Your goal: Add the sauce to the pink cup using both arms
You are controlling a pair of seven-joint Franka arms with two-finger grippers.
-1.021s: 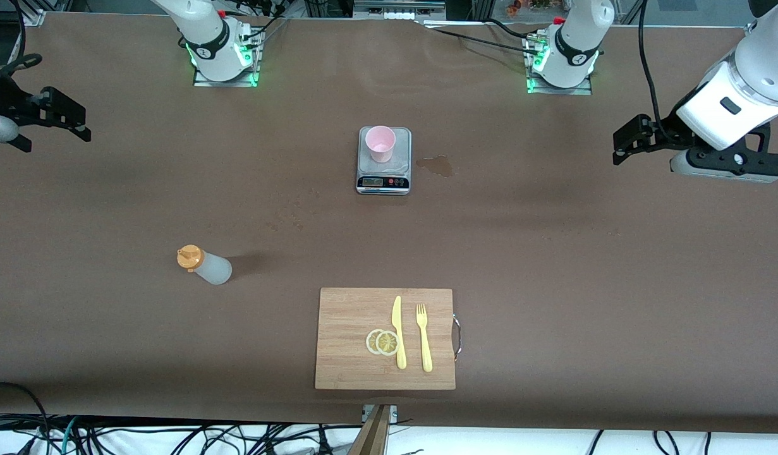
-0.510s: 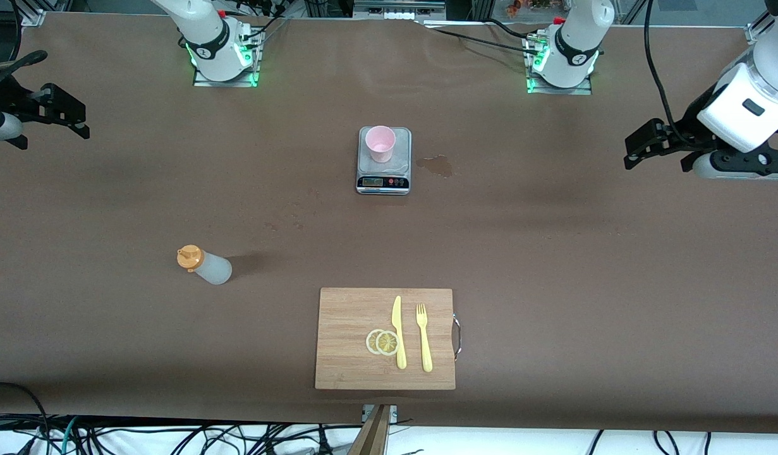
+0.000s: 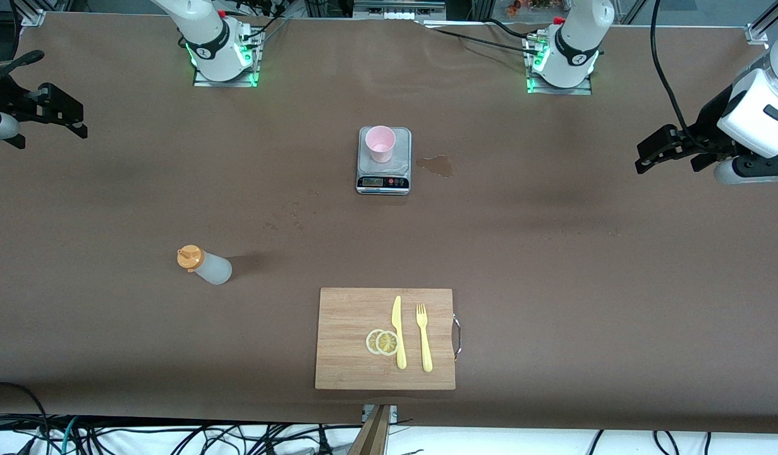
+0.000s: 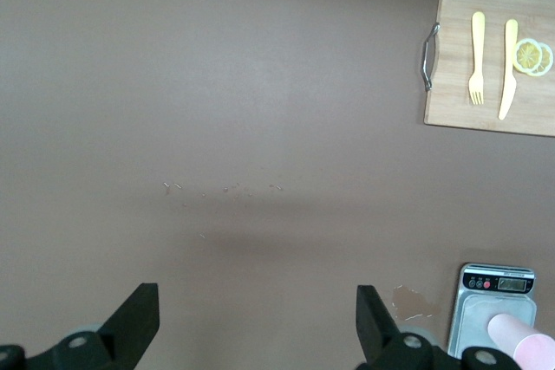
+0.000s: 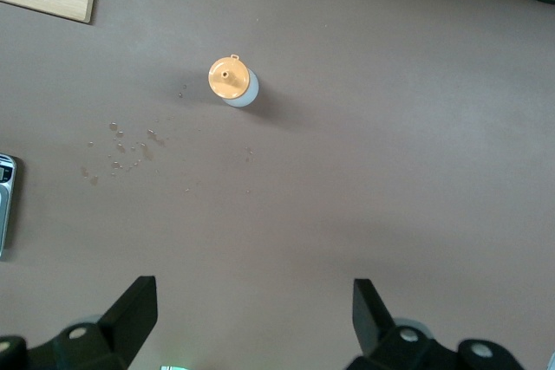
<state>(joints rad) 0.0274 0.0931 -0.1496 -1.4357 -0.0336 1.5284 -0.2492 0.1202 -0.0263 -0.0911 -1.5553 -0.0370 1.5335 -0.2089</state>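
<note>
Now the sauce (image 3: 203, 265) is seen upright on the tabletop (image 3: 553, 265), orange nozzle up, well apart from the right gripper (image 3: 79, 126), held wide open and empty over that arm's end. The pink cup (image 3: 380, 143) is perched on the scale (image 3: 383, 182), far from the left gripper (image 3: 644, 155), likewise spread and empty.

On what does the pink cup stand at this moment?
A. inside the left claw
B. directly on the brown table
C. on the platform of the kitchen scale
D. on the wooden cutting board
C: the pink cup stands upright on the platform of the kitchen scale, apart from the cutting board and both claws.
</note>
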